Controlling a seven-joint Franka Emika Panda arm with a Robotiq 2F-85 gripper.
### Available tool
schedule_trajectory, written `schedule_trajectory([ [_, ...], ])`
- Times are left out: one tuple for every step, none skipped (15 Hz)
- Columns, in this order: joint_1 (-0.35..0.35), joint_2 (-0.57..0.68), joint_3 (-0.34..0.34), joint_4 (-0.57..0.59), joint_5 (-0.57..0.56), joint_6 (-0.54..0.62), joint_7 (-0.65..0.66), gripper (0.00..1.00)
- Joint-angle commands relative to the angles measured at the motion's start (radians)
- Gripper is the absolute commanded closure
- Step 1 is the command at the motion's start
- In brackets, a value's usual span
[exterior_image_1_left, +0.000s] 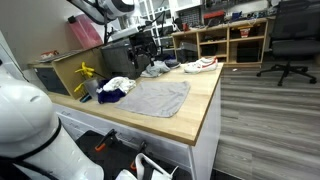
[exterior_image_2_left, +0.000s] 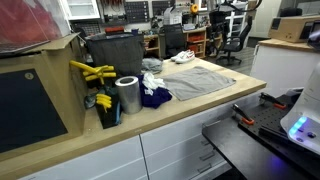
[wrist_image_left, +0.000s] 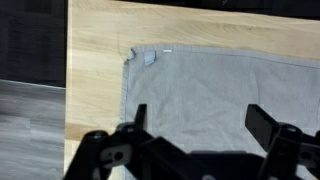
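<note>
Wrist view: fingers (wrist_image_left: 259, 124) stood wide apart and empty above the grey towel (wrist_image_left: 210, 85), which lay flat and bare on the desk (wrist_image_left: 95, 40). In an exterior view, a blue cloth (exterior_image_1_left: 110, 96) and a white rag (exterior_image_1_left: 119, 84) sat just beside the towel's edge, with a shoe (exterior_image_1_left: 200, 65) near its far end.

The cloth (exterior_image_1_left: 160, 97) lies flat on the counter (exterior_image_1_left: 205, 118). A crumpled pile (exterior_image_2_left: 155, 94) sits just beside one end of it, with a can (exterior_image_2_left: 127, 95) beside the pile. A shoe (exterior_image_1_left: 200, 66) lies on the counter near the cloth's opposite end.
</note>
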Motion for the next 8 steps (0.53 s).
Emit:
schedule_trajectory([
  [-0.012,-0.130,-0.008,-0.091,-0.045,-0.024,-0.051,0.00],
  [-0.017,-0.154,-0.013,-0.101,-0.056,-0.030,-0.073,0.00],
  [-0.021,-0.172,-0.020,-0.104,-0.061,-0.037,-0.090,0.00],
  [-0.027,-0.179,-0.035,-0.094,-0.052,-0.079,-0.122,0.00],
  [-0.015,-0.125,-0.018,-0.075,-0.043,-0.032,-0.069,0.00],
  [-0.020,-0.143,-0.026,-0.077,-0.043,-0.052,-0.089,0.00],
  [-0.023,-0.154,-0.033,-0.079,-0.043,-0.062,-0.099,0.00],
  [-0.025,-0.160,-0.037,-0.079,-0.043,-0.065,-0.102,0.00],
])
